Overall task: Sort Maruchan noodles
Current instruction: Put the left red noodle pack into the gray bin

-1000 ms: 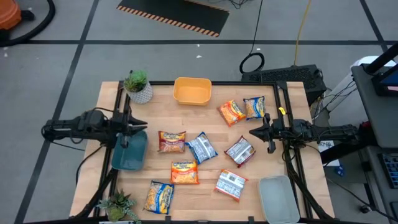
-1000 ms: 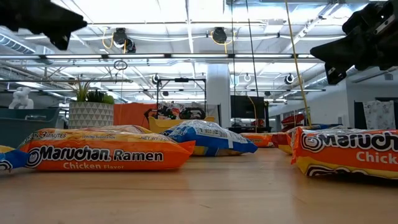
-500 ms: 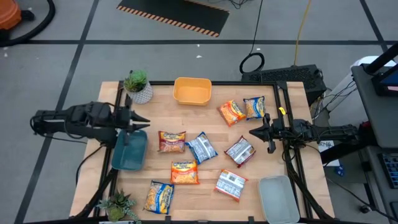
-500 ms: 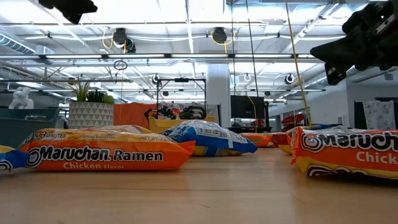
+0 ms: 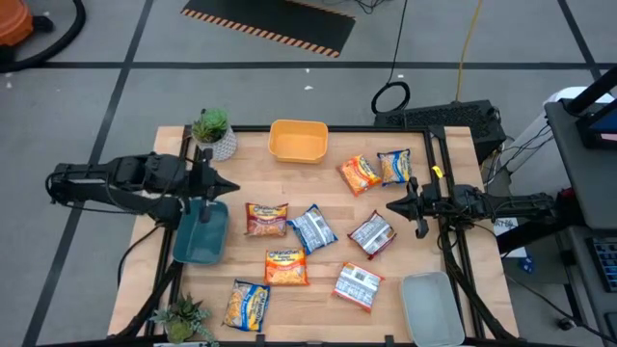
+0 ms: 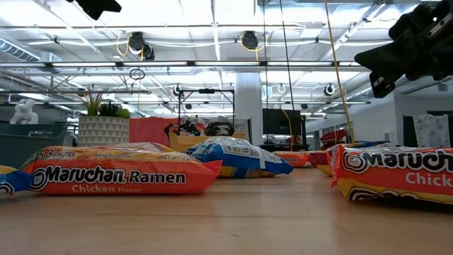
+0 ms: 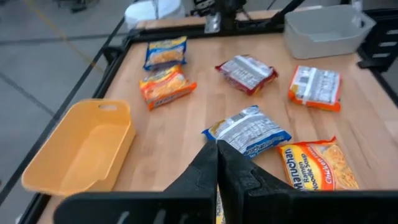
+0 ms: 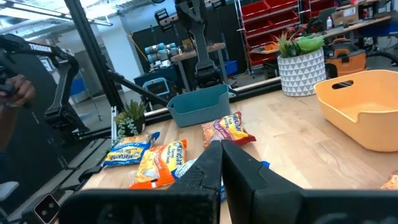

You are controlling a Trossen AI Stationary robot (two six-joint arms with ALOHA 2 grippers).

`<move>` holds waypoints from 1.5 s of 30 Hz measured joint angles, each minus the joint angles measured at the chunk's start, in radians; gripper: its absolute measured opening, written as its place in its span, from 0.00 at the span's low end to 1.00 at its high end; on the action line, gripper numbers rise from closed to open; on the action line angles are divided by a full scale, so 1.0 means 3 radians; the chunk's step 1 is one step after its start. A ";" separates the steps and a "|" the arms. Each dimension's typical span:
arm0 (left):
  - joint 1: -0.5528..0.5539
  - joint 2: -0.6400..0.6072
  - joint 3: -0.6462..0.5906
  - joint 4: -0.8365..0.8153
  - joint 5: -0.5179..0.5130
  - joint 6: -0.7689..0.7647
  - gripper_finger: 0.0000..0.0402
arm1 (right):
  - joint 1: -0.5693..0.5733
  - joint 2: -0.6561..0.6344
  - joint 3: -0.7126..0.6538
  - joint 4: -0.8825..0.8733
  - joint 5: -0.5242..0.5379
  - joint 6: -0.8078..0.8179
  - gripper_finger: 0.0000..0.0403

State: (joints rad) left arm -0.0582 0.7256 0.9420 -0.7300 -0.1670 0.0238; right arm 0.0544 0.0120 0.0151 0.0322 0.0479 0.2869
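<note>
The left gripper (image 5: 224, 187) has pinched shut and swung back over the blue bin (image 5: 201, 234), holding nothing; the right gripper (image 5: 393, 204) stays shut and empty at the table's right edge. From above, 8 Maruchan noodles (image 5: 312, 229) packets lie spread between the yellow bin (image 5: 298, 141) and clear bin (image 5: 430, 306). Left wrist view: closed fingers (image 7: 217, 171) above a blue-and-white packet (image 7: 246, 131).

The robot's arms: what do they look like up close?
Both are matte black, thin jointed tubes with chunkier motor housings and dark cables alongside. The left gripper and right gripper each end in two slim black fingers that taper to a point; no markings are readable.
</note>
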 joint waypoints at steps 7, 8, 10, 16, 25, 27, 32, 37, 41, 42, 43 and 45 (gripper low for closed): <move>0.0005 0.0436 0.0492 -0.0528 -0.0241 -0.0251 0.01 | 0.0000 0.0000 -0.0001 0.0008 0.0019 -0.0003 0.01; 0.0018 0.0499 0.0539 -0.0588 -0.0251 -0.0279 0.01 | 0.0000 0.0000 0.0000 0.0009 0.0028 0.0002 0.01; 0.0070 0.0616 0.0614 -0.0704 -0.0260 -0.0331 0.01 | 0.0000 0.0000 0.0000 0.0017 0.0096 0.0045 0.01; 0.0335 0.0937 0.0637 -0.0923 -0.0241 -0.0437 0.05 | -0.0001 0.0000 0.0000 0.0027 0.0195 0.0090 0.01; 0.0654 0.1455 0.0637 -0.1065 0.0053 -0.0370 0.06 | 0.0000 0.0001 0.0000 0.0013 0.0183 0.0091 0.01; 0.0705 0.1557 0.0637 -0.1080 0.0059 -0.0360 0.06 | 0.0000 0.0001 0.0000 0.0011 0.0183 0.0091 0.01; 0.0803 0.1813 0.0637 -0.1102 0.0144 -0.0311 0.11 | 0.0000 0.0001 0.0000 0.0005 0.0178 0.0091 0.01; 0.0820 0.2057 0.0635 -0.1101 0.0144 -0.0264 0.24 | 0.0000 0.0002 0.0000 0.0003 0.0176 0.0137 0.01; 0.0823 0.2215 0.0634 -0.1128 0.0143 -0.0162 0.33 | 0.0000 0.0003 -0.0001 0.0003 0.0175 0.0139 0.01; 0.0823 0.2243 0.0634 -0.1149 0.0145 -0.0134 0.34 | 0.0000 0.0003 0.0000 0.0003 0.0175 0.0140 0.01; 0.0823 0.2270 0.0632 -0.1165 0.0146 -0.0094 0.36 | -0.0001 0.0003 -0.0001 0.0003 0.0175 0.0146 0.01; 0.0823 0.2316 0.0632 -0.1198 0.0146 -0.0007 0.37 | -0.0001 0.0003 0.0000 0.0002 0.0174 0.0168 0.01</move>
State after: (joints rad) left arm 0.1886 1.4204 1.1316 -1.0894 -0.1230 0.0218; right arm 0.0541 0.0129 0.0151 0.0329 0.1000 0.3372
